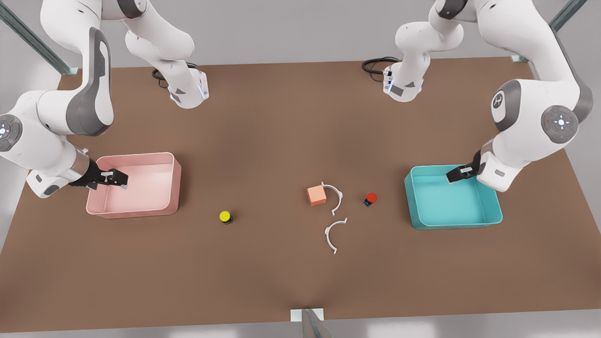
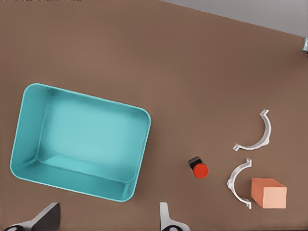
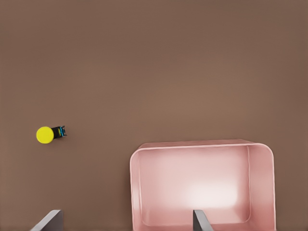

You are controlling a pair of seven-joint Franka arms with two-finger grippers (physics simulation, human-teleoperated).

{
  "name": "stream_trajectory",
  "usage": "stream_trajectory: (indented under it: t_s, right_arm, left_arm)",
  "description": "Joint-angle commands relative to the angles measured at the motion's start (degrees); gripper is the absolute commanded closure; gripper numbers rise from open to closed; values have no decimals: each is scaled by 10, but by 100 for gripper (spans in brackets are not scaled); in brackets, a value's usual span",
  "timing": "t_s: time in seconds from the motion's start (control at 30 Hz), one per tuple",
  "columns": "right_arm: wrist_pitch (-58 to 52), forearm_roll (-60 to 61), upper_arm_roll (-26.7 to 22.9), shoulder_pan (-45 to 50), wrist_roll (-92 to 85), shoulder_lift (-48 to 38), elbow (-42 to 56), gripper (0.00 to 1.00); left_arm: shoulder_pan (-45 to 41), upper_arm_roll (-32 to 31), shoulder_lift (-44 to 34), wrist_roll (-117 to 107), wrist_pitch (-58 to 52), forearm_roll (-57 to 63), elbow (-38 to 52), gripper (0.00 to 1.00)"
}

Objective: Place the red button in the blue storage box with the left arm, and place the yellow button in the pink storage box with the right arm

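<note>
The red button (image 1: 371,198) (image 2: 199,169) stands on the brown table, a short way off the blue storage box (image 1: 453,224) (image 2: 29,130) toward the middle. My left gripper (image 1: 458,173) (image 2: 107,222) hovers open over that box's back edge at the front view's right, holding nothing. Near the table's centre-left stands the yellow button (image 1: 225,216) (image 3: 45,134), apart from the pink storage box (image 1: 141,210) (image 3: 202,144). My right gripper (image 1: 117,180) (image 3: 125,224) hangs open over the pink box's left part, with nothing between its fingers. Both boxes hold nothing.
An orange-pink cube (image 1: 317,195) (image 2: 269,192) sits just left of the red button in the front view. Two white curved clips (image 1: 335,197) (image 1: 333,232) lie beside and in front of the cube. Black cables (image 1: 375,63) lie by the arm bases at the back edge.
</note>
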Motion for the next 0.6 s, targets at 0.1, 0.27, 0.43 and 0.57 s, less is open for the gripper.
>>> stream_trajectory:
  t_s: [0.1, 0.27, 0.43, 0.57]
  right_arm:
    - [-1, 0, 0, 0, -5, 0, 1, 0]
    - [67, -5, 25, 85, 54, 55, 38, 0]
    - [206, -2, 91, 120, 86, 250, 88, 0]
    - [209, -2, 99, 125, 83, 287, 82, 0]
  left_arm:
    - [-16, -5, 0, 182, 0, 2, 0, 0]
    - [-183, -5, 72, 95, 90, 1, 0, 0]
    - [-215, -4, 166, 81, 238, 25, -27, 0]
    - [-212, -2, 141, 83, 428, 25, -189, 0]
